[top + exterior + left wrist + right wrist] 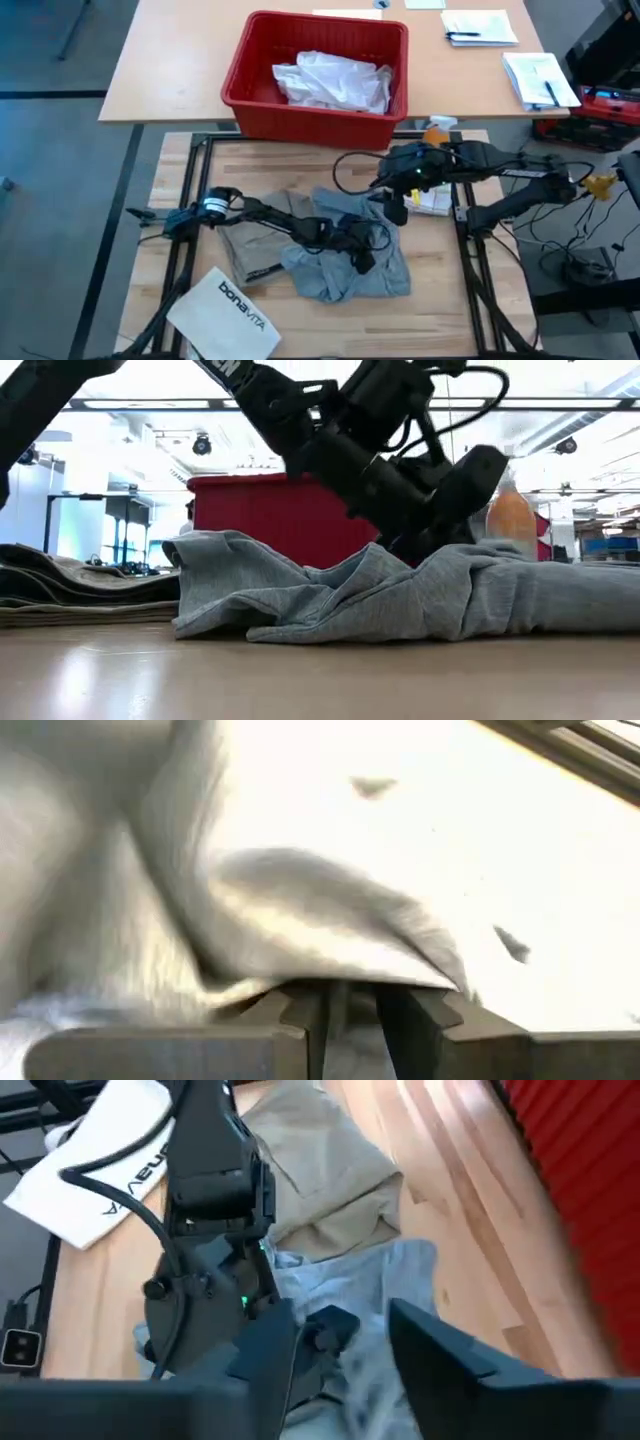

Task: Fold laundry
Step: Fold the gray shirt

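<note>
1. The grey T-shirt [350, 262] is spread crumpled at desk [440, 300] centre.
2. A fold of it is clamped by the left claw [362, 262].
3. The right claw [340, 1345] is held released above its far edge.

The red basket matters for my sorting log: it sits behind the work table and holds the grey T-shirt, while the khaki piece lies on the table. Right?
Not quite. The high view shows the red basket holding a crumpled white garment, not the grey T-shirt. That shirt lies on the work table beside the khaki piece, as you said.
</note>
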### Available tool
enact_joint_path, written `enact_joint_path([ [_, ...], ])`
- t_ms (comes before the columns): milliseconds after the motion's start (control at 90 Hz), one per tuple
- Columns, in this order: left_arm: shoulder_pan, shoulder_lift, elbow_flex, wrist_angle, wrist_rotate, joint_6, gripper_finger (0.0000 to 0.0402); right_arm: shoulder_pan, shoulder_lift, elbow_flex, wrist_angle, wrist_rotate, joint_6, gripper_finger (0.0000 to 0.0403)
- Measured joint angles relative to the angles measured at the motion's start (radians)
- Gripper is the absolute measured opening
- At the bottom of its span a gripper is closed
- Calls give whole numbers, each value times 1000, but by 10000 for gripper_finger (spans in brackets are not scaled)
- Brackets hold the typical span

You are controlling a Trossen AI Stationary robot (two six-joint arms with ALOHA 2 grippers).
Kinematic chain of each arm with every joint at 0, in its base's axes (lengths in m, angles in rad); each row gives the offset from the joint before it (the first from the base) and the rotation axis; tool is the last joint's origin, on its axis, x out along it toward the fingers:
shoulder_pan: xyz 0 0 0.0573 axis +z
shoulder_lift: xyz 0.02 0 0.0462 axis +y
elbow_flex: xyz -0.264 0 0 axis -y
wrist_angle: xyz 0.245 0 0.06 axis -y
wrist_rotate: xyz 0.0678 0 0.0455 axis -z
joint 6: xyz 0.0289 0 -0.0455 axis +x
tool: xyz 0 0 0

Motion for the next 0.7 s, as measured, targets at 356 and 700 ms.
enact_joint_path([
  [356,-11,-9,-124,54,28,-107,63,-133,-68,-146,-264,-17,-95,244],
  [700,-48,-16,-139,111,64,-90,63,-352,153,-353,-171,-505,-301,181],
])
